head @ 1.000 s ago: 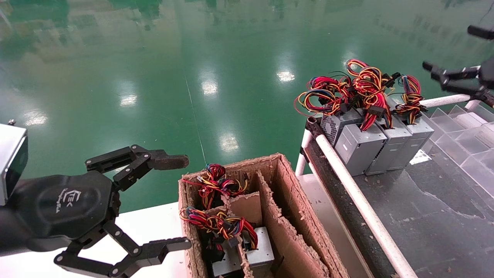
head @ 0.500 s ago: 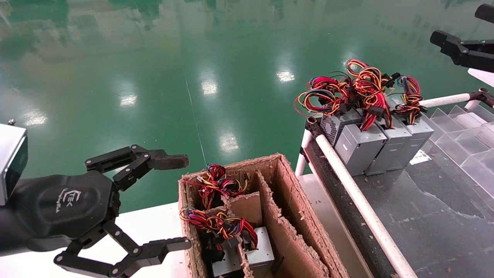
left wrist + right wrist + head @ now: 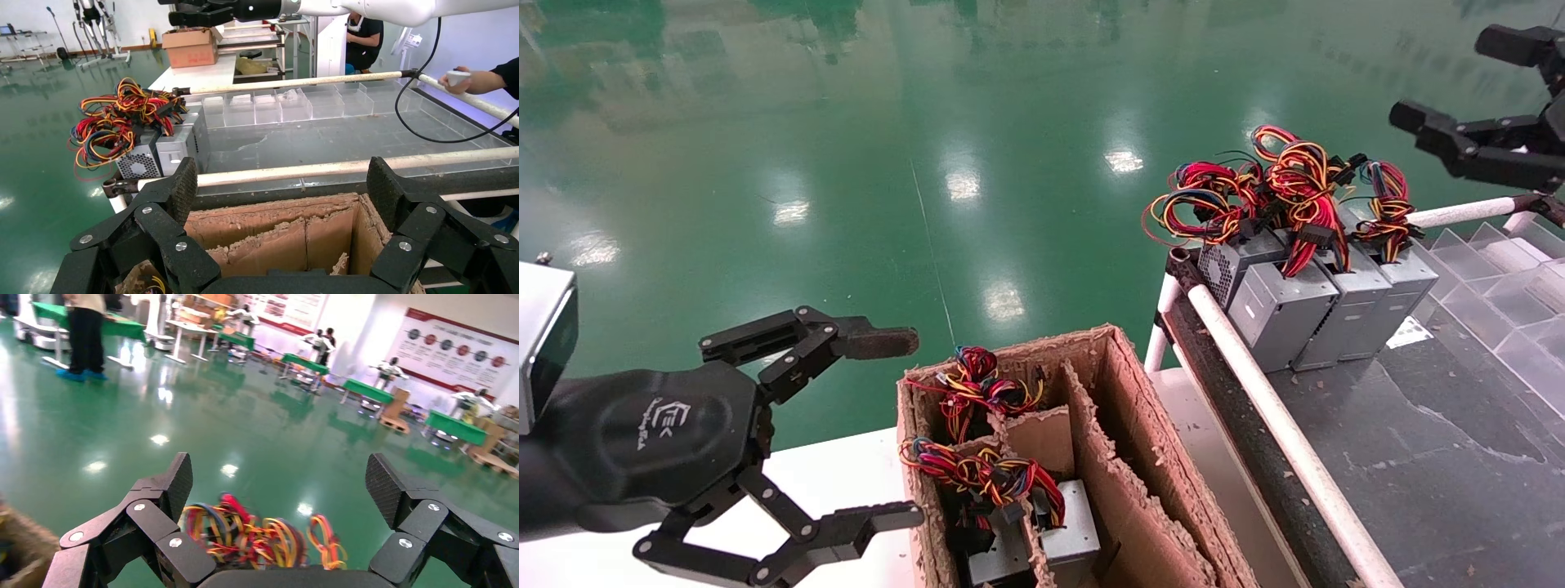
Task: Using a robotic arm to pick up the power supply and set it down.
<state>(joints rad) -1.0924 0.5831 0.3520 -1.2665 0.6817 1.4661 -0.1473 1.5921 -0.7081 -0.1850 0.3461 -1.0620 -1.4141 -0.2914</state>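
The right tool (image 3: 1455, 82) hangs high above the far right end of the dark table (image 3: 1418, 457), its fingers spread wide and holding nothing, well apart from the power supply (image 3: 1389, 290). That grey box stands at the right end of a row of like power supplies (image 3: 1279, 306) at the table's far corner, against the white rail (image 3: 1279, 425), wires bundled on top. The left tool (image 3: 903, 425) is parked wide open and empty beside the cardboard box (image 3: 1124, 425).
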